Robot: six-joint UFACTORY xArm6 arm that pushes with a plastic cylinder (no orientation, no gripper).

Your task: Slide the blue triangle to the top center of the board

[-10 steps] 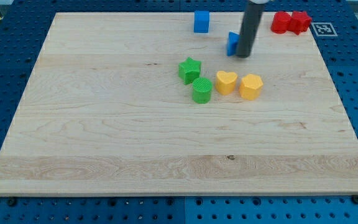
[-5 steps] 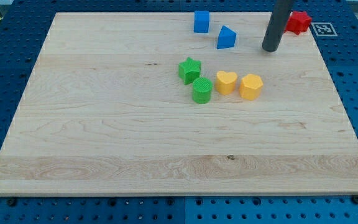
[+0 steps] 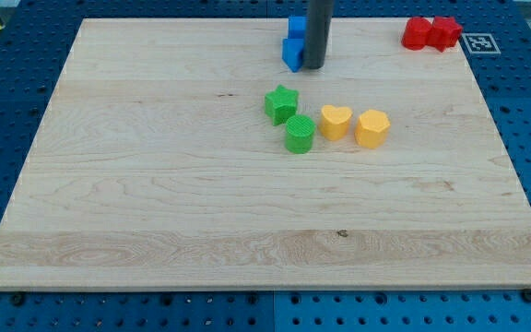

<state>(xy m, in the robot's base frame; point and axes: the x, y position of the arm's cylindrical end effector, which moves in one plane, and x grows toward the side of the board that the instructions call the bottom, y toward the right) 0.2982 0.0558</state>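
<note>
The blue triangle (image 3: 290, 54) lies near the view's top centre of the wooden board (image 3: 155, 184). It sits just below the blue cube (image 3: 296, 26) and seems to touch it. My dark rod comes down from the view's top, and my tip (image 3: 312, 66) rests against the triangle's right side. The rod hides the right part of both blue blocks.
A green star (image 3: 281, 103) and a green cylinder (image 3: 300, 135) lie below the tip. A yellow heart (image 3: 336, 122) and a yellow hexagon (image 3: 371, 128) lie to their right. Two red blocks (image 3: 431, 32) sit at the top right corner, beside a black-and-white marker (image 3: 480, 42).
My tip swung out to the right, then came back left. The blue triangle has slid left and up, from the right of the cube to just below it.
</note>
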